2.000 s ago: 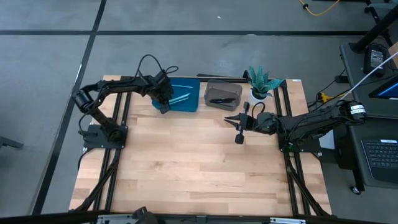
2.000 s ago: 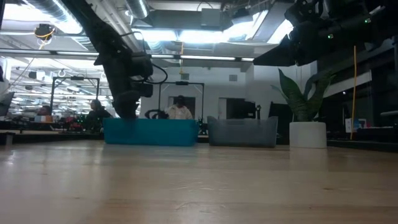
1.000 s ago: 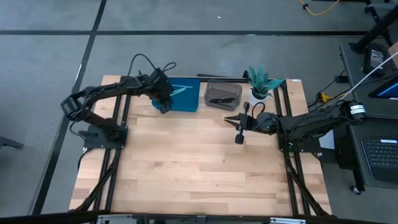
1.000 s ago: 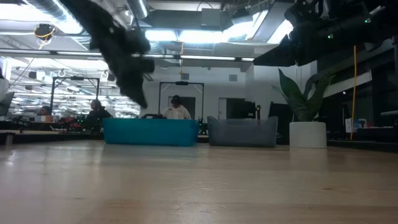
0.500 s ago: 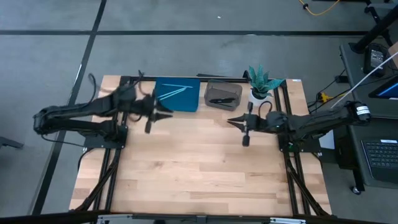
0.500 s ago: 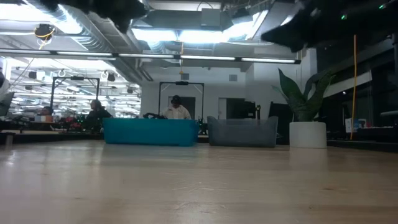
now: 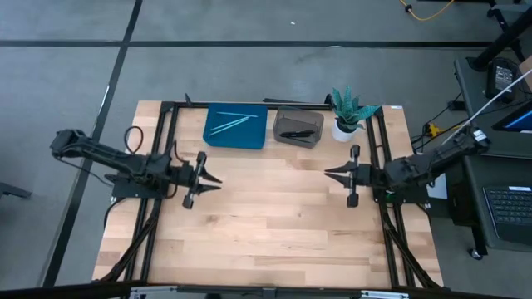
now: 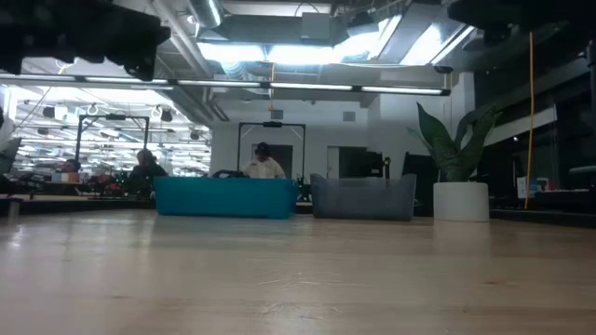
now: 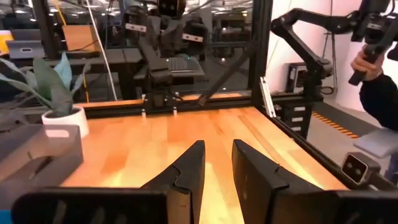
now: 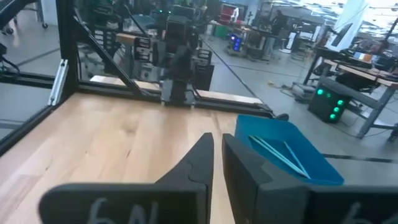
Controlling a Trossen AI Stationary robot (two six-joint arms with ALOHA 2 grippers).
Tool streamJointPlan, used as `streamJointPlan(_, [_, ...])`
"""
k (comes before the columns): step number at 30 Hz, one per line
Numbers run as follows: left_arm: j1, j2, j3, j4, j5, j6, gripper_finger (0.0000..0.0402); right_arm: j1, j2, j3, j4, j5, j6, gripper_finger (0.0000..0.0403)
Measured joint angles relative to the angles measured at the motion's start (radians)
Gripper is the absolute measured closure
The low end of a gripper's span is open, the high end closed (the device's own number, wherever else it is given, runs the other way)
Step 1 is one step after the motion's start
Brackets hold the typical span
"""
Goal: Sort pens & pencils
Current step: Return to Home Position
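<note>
At the far edge of the tabletop (image 7: 266, 216) the pencils (image 7: 230, 124) lay in the blue bin (image 7: 213, 138), the pens (image 7: 293, 133) in the grey bin (image 7: 279, 123) — the left gripper (image 7: 216, 179), jaws narrowly parted and empty, had withdrawn from there, the right gripper (image 7: 327, 173), jaws nearly closed, too — so sorting looked finished.

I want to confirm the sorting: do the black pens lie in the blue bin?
No, the black pens lie in the grey bin, while the blue bin holds the light-blue pencils.
</note>
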Motion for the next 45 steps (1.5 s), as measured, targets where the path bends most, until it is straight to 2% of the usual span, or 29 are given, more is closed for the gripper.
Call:
streamJointPlan(9, [-0.157, 0.017, -0.032, 0.022, -0.111, -0.001, 0.0327, 0.197, 0.005, 0.000, -0.010, 0.197, 0.001, 0.0366])
streamJointPlan(16, [-0.221, 0.042, -0.055, 0.022, -0.146, 0.002, 0.0328, 0.295, 0.028, 0.000, -0.046, 0.251, 0.054, 0.0366])
streamJointPlan(18, [-0.233, 0.045, -0.084, 0.048, -0.146, -0.015, 0.0328, 0.313, 0.044, 0.000, -0.046, 0.261, 0.055, 0.0366])
streamJointPlan(22, [-0.253, 0.045, -0.162, 0.167, -0.146, -0.031, 0.0328, 0.337, 0.064, 0.000, -0.046, 0.347, 0.074, 0.0366])
streamJointPlan(27, [-0.267, 0.044, -0.162, 0.159, -0.150, -0.040, 0.0328, 0.366, 0.052, -0.008, -0.050, 0.372, 0.103, 0.0366])
streamJointPlan(33, [-0.267, 0.044, -0.162, 0.147, -0.145, -0.051, 0.0328, 0.381, -0.024, -0.050, -0.047, 0.526, 0.104, 0.0366])
streamJointPlan(36, [-0.267, 0.044, -0.162, 0.130, -0.144, -0.052, 0.0328, 0.381, -0.104, -0.094, -0.051, 0.510, 0.097, 0.0366])
streamJointPlan(39, [-0.267, 0.044, -0.162, 0.126, -0.144, -0.053, 0.0328, 0.381, -0.193, -0.149, -0.035, 0.451, 0.078, 0.0366])
streamJointPlan(45, [-0.267, 0.044, -0.162, 0.126, -0.142, -0.078, 0.0328, 0.381, -0.328, -0.232, -0.031, 0.245, 0.026, 0.0366])
